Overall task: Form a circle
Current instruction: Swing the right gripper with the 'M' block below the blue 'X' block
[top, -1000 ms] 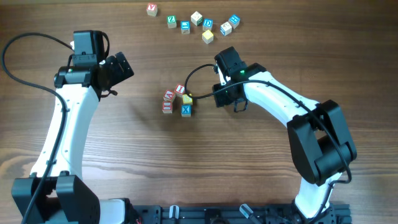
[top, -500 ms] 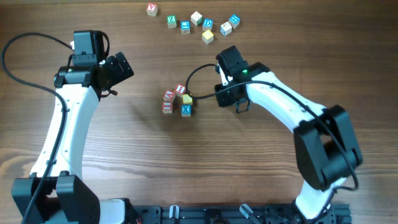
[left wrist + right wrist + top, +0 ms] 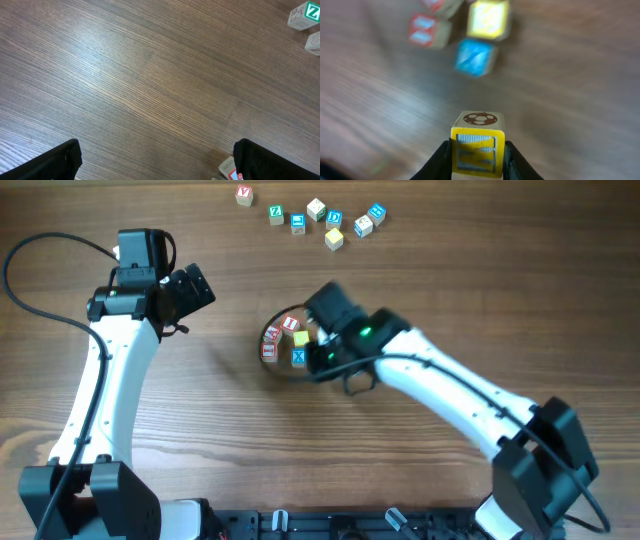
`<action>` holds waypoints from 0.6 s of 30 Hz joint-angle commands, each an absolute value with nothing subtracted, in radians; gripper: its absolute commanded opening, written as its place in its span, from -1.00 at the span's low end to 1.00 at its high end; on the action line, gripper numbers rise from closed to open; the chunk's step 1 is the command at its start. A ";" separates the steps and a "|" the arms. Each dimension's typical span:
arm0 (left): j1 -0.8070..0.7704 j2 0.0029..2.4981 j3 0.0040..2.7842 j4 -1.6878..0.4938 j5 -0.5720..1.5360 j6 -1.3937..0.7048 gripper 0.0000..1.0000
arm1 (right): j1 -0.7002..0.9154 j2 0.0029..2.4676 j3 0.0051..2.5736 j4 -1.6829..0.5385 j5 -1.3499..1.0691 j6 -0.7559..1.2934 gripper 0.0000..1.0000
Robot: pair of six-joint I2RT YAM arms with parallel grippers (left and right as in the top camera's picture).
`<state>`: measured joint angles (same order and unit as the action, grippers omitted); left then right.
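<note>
- The left gripper [image 3: 200, 284] is seen spread wide above the wooden table [image 3: 150, 75], well apart from every cube.
- The circle [image 3: 298, 340], a rough cluster of red-lettered, yellow and blue cubes, is found at mid-table.
- Just beside its right side, a yellow cube [image 3: 477, 149] is clamped between the fingers of the right gripper [image 3: 478, 160].
</note>
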<state>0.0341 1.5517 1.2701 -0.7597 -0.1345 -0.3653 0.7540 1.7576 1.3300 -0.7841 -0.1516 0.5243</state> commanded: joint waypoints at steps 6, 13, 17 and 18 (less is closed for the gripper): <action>0.037 1.541 1.280 -0.760 -0.148 -0.375 1.00 | 0.977 1.811 1.333 -0.666 0.065 0.846 -0.46; 0.037 1.541 1.280 -0.760 -0.148 -0.375 1.00 | 1.022 1.931 1.333 -0.555 0.125 0.884 -0.46; 0.037 1.541 1.280 -0.760 -0.147 -0.375 1.00 | 1.021 1.983 1.333 -0.520 0.143 0.894 -0.46; 0.037 1.541 1.280 -0.760 -0.148 -0.375 1.00 | 1.021 1.988 1.333 -0.516 0.143 0.894 -0.46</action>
<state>0.0341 1.5517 1.2701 -0.7597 -0.1341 -0.3653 1.0203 1.9480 1.3300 -0.5312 0.0978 0.8696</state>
